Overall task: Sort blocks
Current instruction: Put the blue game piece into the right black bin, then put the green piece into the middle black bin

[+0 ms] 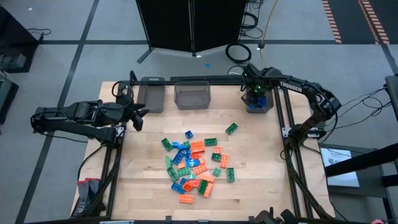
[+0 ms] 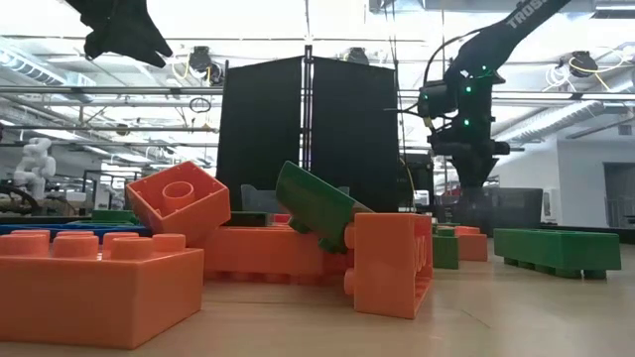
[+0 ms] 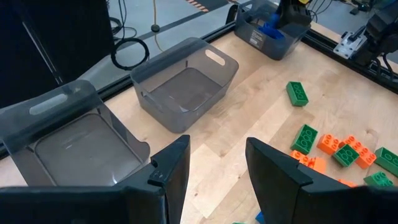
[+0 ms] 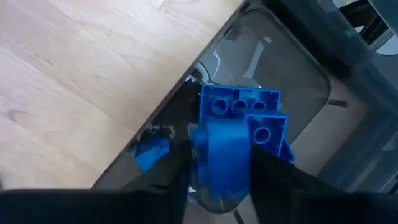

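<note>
The blocks (image 1: 196,163) lie as a loose pile of orange, green and blue bricks on the wooden table's middle; one green block (image 1: 231,128) lies apart, toward the far right. My right gripper (image 4: 217,180) hangs over the right grey bin (image 1: 268,107) at the far edge, shut on a blue block (image 4: 239,124). Other blue blocks lie inside that bin. My left gripper (image 3: 217,168) stands open and holds nothing, raised at the table's left edge beside the left bin (image 1: 151,93). My right gripper pinches the blue block between its two fingers, at the end nearest them (image 4: 217,158). The fingers come from above, pointing steeply down. The block hangs clear over the bin's inside.
Three grey bins stand along the far edge: the left (image 3: 68,137) and middle (image 3: 186,87) ones show bare floors. Black frame rails (image 1: 287,124) run along the table's sides. Bare wood lies between the bins and the pile.
</note>
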